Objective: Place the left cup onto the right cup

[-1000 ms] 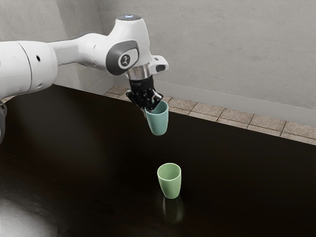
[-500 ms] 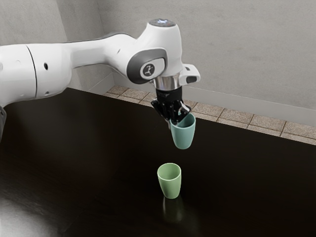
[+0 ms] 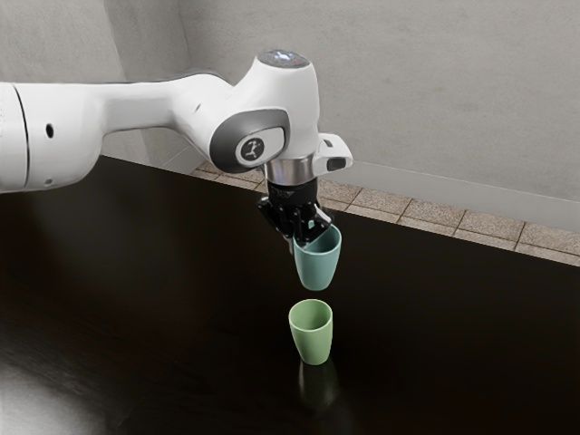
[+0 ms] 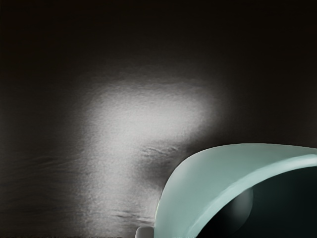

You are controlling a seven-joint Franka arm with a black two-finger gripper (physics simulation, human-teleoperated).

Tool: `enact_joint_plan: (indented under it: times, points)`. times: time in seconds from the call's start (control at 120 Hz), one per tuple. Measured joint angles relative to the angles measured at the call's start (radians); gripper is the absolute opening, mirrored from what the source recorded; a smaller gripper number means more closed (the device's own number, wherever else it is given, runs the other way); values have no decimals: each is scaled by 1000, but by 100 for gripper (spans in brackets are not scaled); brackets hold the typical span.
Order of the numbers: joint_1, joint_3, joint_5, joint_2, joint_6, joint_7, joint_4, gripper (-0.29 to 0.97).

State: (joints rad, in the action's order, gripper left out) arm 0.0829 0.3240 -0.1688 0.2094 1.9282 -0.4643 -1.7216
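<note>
now my gripper (image 3: 305,235) is closed on the teal cup (image 3: 318,261) at its rim, holding it upright just above the green cup (image 3: 311,332) on the table (image 3: 136,299), ready for stacking.

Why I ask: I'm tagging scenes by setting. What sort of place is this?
Probably a bare indoor room set up as a simulated robot test bench: a dark glossy table, a plain grey wall and a strip of tiled floor behind it, with a teal cup held above a green cup.
</note>
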Motion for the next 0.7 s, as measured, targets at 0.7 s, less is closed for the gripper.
enact_joint_plan:
  times: [0.7]
  points:
    - [3, 1, 36, -65, 142, -80, -181, -10]
